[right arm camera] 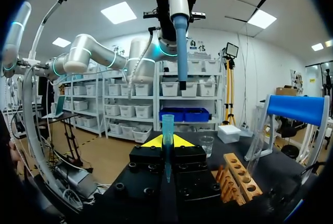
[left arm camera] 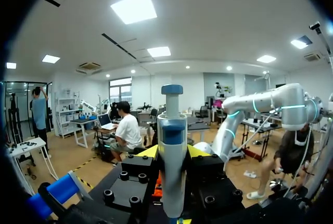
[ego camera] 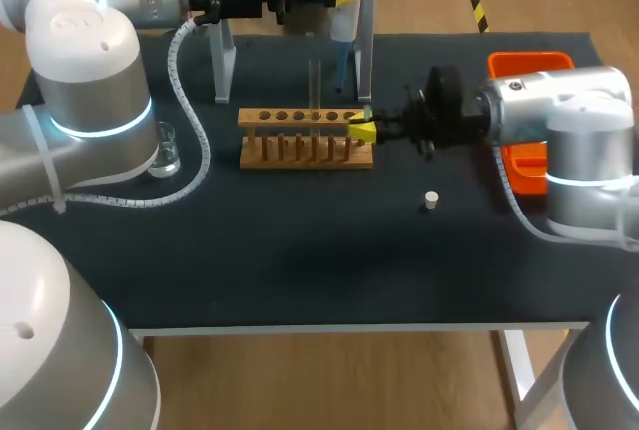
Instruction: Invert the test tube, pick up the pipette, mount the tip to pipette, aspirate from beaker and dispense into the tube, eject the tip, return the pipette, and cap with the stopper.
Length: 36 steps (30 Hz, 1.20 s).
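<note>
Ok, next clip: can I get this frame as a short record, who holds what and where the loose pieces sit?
left hand: shut on the pipette, held high
right hand: shut on the blue tip, at the end of the wooden rack
test tube: upright in the wooden rack
beaker: on the table, by the left arm
stopper: loose on the table
stage: blue tip not yet mounted; pipette above it, apart
</note>
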### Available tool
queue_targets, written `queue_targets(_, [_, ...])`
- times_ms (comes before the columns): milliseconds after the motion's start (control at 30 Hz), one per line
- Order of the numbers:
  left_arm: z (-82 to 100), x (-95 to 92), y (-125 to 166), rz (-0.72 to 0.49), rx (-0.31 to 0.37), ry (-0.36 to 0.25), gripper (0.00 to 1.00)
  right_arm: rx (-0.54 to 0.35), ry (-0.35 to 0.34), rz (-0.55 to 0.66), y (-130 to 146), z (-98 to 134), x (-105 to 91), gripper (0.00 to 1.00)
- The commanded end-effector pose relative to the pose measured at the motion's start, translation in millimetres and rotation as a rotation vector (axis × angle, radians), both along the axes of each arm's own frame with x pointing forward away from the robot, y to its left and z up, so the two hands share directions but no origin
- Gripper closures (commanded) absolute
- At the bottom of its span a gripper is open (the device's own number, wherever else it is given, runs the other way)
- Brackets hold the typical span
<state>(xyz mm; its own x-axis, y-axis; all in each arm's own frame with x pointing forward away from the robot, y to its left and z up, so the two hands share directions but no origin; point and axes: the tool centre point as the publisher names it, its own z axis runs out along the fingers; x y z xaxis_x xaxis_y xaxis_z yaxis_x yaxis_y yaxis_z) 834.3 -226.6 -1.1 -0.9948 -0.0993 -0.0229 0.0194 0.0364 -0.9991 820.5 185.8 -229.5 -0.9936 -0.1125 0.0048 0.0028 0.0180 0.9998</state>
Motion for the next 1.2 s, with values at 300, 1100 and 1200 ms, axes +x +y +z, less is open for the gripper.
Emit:
queue_targets(300, [0.6,0.7,0,-0.003,0.002,0.0,1.0,0.001,-0.024,0.013,17,2,4.2,1.0])
queue_targets(1100, [1.3,0.9,3,-0.022,-0.037,0.052,1.0,-0.005,-0.037,0.014,22,2,0.8,1.0])
queue_targets(1200, [1.5,0.8,3,-0.023,-0.043,0.047,1.0,-0.003,-0.037,0.014,23,2,0.4,1.0])
